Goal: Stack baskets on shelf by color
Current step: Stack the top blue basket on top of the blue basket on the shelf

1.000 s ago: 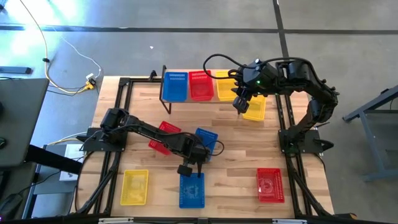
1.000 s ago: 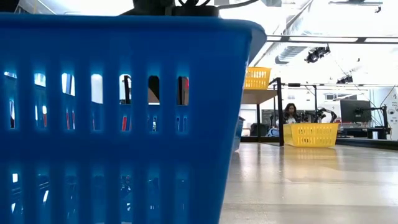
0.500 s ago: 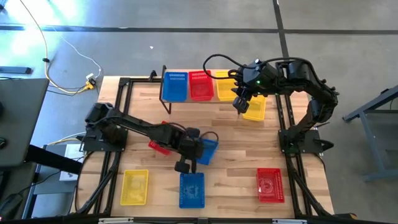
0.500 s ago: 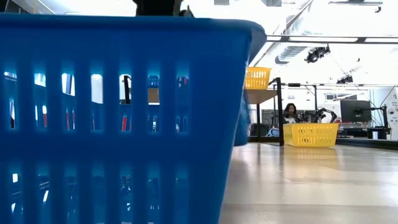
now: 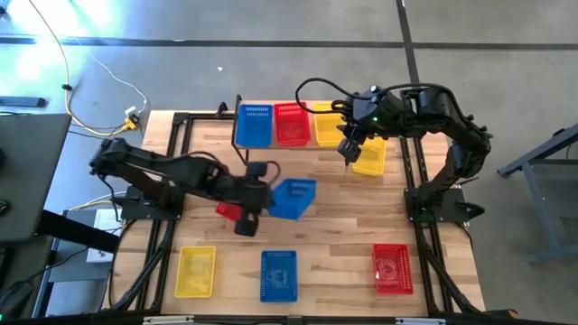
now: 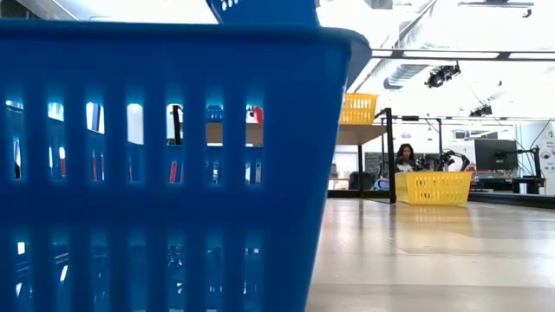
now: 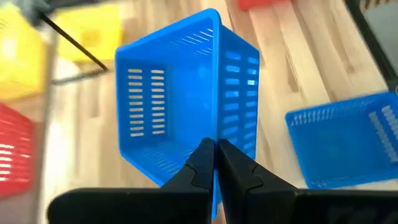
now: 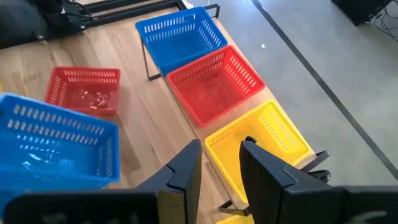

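The left gripper (image 7: 214,163) is pinched closed on the rim of a blue basket (image 5: 292,198), which hangs tilted above the middle of the table (image 5: 343,217), its open side turned toward the gripper and its far end raised. Just beside it, nearer the table's left edge, a red basket (image 5: 228,210) lies partly hidden under the arm. The right gripper (image 8: 219,163) hovers with fingers apart and empty over the yellow basket (image 8: 258,140) at the right end of the shelf (image 5: 239,134), next to that shelf's red (image 5: 291,123) and blue (image 5: 254,125) ones.
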Motion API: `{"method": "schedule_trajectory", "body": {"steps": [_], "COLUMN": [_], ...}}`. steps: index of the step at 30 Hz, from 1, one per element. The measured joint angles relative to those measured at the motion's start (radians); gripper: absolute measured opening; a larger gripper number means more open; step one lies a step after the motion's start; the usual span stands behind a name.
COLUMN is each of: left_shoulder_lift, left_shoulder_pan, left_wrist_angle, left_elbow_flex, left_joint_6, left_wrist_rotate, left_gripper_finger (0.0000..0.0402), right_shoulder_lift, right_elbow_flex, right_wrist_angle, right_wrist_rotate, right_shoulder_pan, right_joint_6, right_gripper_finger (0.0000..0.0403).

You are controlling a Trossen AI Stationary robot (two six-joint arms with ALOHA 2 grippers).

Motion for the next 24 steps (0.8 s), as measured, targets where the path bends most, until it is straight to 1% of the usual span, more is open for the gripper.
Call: {"method": "schedule_trajectory", "body": {"steps": [8, 10, 16, 22, 24], "left_shoulder_lift": [-0.141, -0.175, -0.244, -0.285, -0.287], "left_shoulder_pan": [-0.031, -0.041, -0.051, -0.022, -0.002], "left_wrist_angle": [-0.036, -0.07, -0.088, -0.123, -0.119], "left_elbow_flex": [0.001, -0.001, 0.001, -0.001, 0.0], "left_joint_6": [0.0, 0.001, 0.039, 0.153, 0.197], "left_wrist_rotate": [-0.106, -0.137, -0.299, -0.472, -0.502], "left_gripper_finger": [0.0, 0.0, 0.0, 0.0, 0.0], "right_shoulder_lift": [0.0, 0.0, 0.0, 0.0, 0.0], "right_elbow_flex": [0.0, 0.0, 0.0, 0.0, 0.0], "right_wrist_angle": [0.0, 0.0, 0.007, 0.007, 0.007], "right_wrist_rotate": [0.001, 0.001, 0.001, 0.004, 0.006], "right_shoulder_pan": [0.0, 0.0, 0.0, -0.002, -0.002], "right_joint_6": [0.0, 0.0, 0.016, 0.053, 0.062], "right_gripper_finger": [0.0096, 0.0096, 0.0096, 0.0096, 0.0096]}}
